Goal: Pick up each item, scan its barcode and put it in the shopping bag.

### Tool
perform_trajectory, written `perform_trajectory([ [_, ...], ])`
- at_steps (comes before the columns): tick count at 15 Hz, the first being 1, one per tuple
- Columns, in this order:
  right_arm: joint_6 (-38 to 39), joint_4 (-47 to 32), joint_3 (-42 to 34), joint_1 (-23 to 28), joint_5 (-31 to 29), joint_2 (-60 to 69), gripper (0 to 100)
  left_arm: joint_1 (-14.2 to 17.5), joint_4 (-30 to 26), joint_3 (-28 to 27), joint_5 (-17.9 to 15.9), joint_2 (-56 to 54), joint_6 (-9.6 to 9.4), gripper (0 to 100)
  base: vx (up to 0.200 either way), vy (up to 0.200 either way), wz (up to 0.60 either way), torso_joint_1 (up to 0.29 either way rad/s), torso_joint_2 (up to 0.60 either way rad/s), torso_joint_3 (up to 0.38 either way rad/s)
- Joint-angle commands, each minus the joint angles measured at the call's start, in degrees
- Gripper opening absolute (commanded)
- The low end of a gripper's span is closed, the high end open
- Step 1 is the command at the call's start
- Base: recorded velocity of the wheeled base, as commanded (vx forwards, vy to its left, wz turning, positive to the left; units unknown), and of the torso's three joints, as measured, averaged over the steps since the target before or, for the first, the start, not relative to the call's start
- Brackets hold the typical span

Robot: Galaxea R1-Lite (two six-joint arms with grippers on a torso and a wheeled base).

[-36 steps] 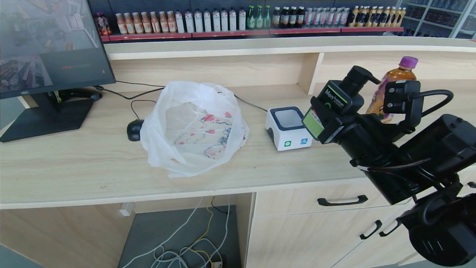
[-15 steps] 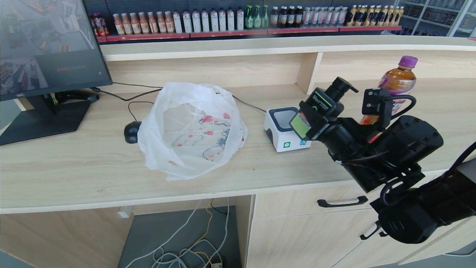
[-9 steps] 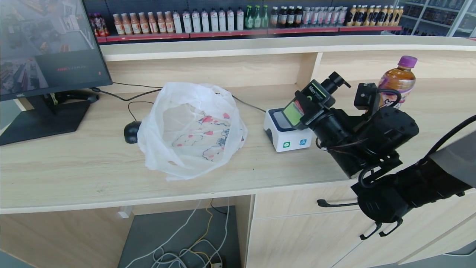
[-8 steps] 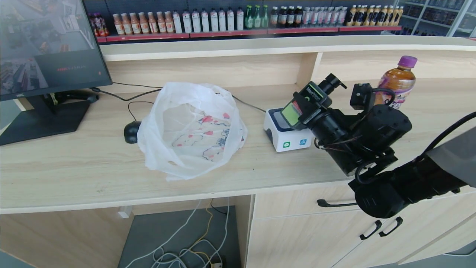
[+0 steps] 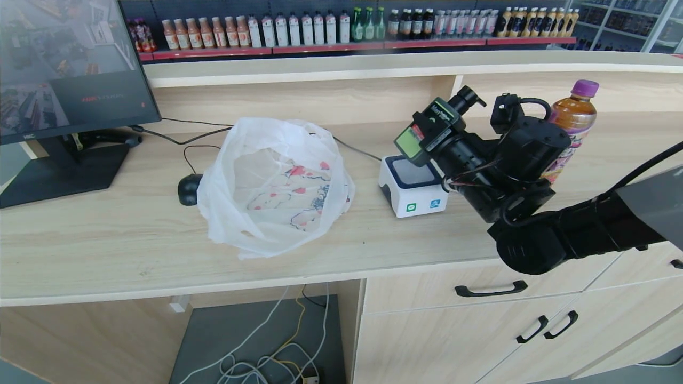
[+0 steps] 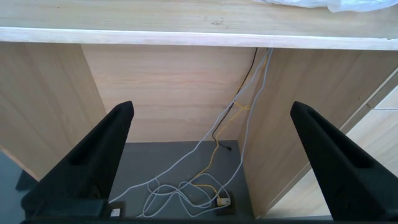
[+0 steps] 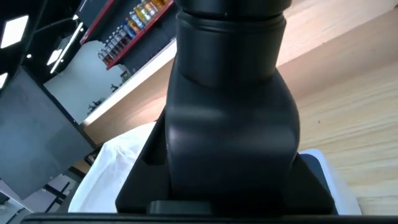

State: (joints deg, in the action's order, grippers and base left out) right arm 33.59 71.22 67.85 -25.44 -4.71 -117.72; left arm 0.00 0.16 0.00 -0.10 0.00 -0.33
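Above the scanner [image 5: 411, 192] just right of the middle of the counter [image 5: 106, 240], the head view has the right gripper [image 5: 451, 152] pinching the black pump bottle [image 5: 424, 133], the shopping bag [image 5: 277, 181] mid-counter. Under the counter's front edge, the left wrist view has the left gripper [image 6: 212, 109] spread wide over cables [image 6: 186, 186]. Right wrist view: the bottle hangs over the scanner.

Right arm [image 5: 533, 152]: matte black, fat cylindrical joints, thin black cable [image 5: 533, 99] looped over the wrist. Left end effector [image 6: 211, 106]: two black wedge-shaped fingers [image 6: 93, 162].
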Motion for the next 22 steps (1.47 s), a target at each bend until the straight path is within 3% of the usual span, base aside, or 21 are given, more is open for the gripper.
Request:
perform_trajectory([
  [1, 0.25, -0.38, -1.41, -0.22, -0.13, 0.48, 0, 0.0, 0.02, 0.0, 0.01, 0.0, -0.02, 100, 0.0, 0.0, 0.0, 0.0, 0.0, 0.0],
  [8, 0.43, -0.38, -5.45, -1.98, -0.22, 1.01, 0, 0.0, 0.02, 0.0, 0.01, 0.09, -0.02, 100, 0.0, 0.0, 0.0, 0.0, 0.0, 0.0],
  [22, 1.48, -0.2, -5.98, -1.72, -0.22, 0.04, 0, 0.0, 0.02, 0.0, 0.01, 0.09, -0.02, 100, 0.0, 0.0, 0.0, 0.0, 0.0, 0.0],
])
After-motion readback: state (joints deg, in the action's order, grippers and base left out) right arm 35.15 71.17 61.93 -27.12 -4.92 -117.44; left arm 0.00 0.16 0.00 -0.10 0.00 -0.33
